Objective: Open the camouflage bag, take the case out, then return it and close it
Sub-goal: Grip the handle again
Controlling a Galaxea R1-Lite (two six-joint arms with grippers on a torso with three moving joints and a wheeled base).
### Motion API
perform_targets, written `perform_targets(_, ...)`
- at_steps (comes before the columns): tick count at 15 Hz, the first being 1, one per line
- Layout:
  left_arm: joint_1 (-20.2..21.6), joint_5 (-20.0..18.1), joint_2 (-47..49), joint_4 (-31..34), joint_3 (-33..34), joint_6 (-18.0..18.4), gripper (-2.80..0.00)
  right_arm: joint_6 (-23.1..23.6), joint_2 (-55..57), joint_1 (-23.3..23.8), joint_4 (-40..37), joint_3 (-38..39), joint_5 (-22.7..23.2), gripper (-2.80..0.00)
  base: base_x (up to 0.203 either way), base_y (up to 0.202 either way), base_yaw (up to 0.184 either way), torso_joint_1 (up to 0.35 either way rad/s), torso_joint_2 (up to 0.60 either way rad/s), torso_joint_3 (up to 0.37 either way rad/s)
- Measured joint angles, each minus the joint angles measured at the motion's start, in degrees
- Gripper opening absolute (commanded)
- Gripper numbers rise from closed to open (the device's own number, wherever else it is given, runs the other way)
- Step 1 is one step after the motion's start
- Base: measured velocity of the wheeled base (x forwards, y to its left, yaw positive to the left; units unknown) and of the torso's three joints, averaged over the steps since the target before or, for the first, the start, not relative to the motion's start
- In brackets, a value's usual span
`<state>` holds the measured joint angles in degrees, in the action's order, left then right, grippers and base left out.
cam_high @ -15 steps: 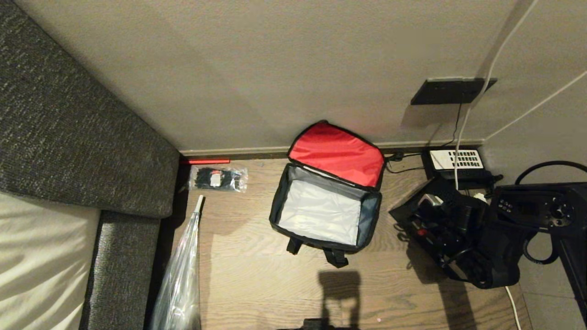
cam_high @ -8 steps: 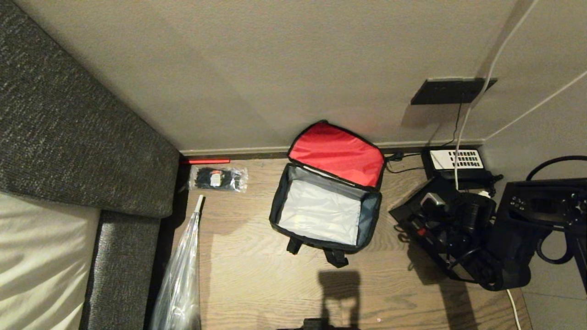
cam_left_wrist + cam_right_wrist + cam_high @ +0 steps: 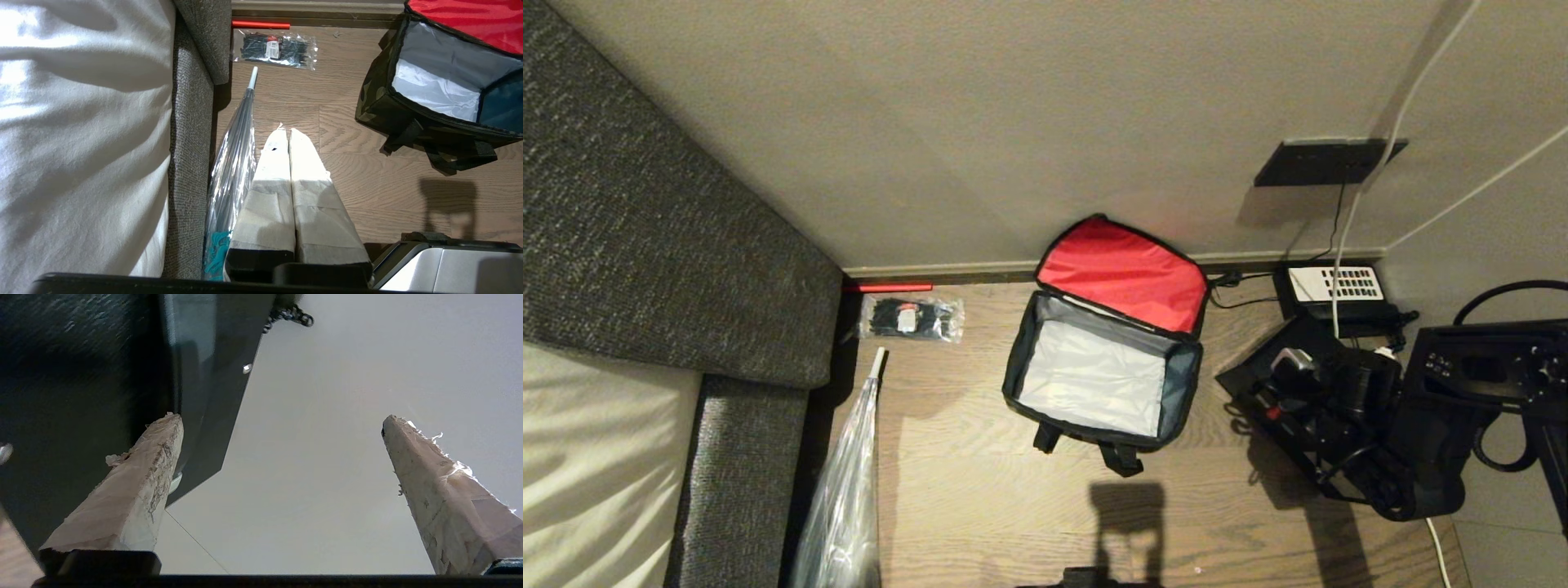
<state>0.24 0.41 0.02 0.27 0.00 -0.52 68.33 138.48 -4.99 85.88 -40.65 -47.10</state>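
Step, as judged: bag open, interior bare, so the removal half looks done. The return is next.

- Wall and wood floor: the right gripper looks past its fingertips at bare wall. Its arm comes in low from the robot's right.
- Camouflage bag: on the floor to the left of the right claw, near it but not touching. The red lid is thrown back against the wall. The mouth faces up and a pale lining shows, with nothing inside.
- Black flat body: on the floor under the right claw, between it and the bag. It is probably the case, but the dark clutter makes that uncertain. In the right wrist view a dark slab sits just beside one finger; I cannot tell whether they touch.
- Desk phone: beyond the right claw, at the skirting.
- Packet of cable ties: well away, on the far side of the bag.

Claws:
- Right: jaws spread wide, nothing between them but open air. It holds nothing.
- Left gripper: parked above the floor, tips pressed together and empty. The bag lies ahead of it and off to the side.

Next move, as judged: bring the spread jaws around the black body's edge, clamp, lift clear and carry it left over the bag's mouth. The upright lid leaves the approach open.
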Motion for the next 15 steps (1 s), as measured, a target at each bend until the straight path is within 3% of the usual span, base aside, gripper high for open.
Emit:
perform_targets(3, 0.0, 0.0, 0.0, 0.0, 0.0, 0.0, -2.8, -0.6, 1.9, 0.0, 1.2, -1.8, -3.3, 0.0, 0.0, 0.0, 0.0, 0.0, 0.0, 0.0)
perform_targets(15, 0.0, 0.0, 0.0, 0.0, 0.0, 0.0, -2.8, -4.7, 6.0, -0.6, 1.3, -4.3, -4.4, 0.0, 0.0, 0.0, 0.0, 0.0, 0.0, 0.0)
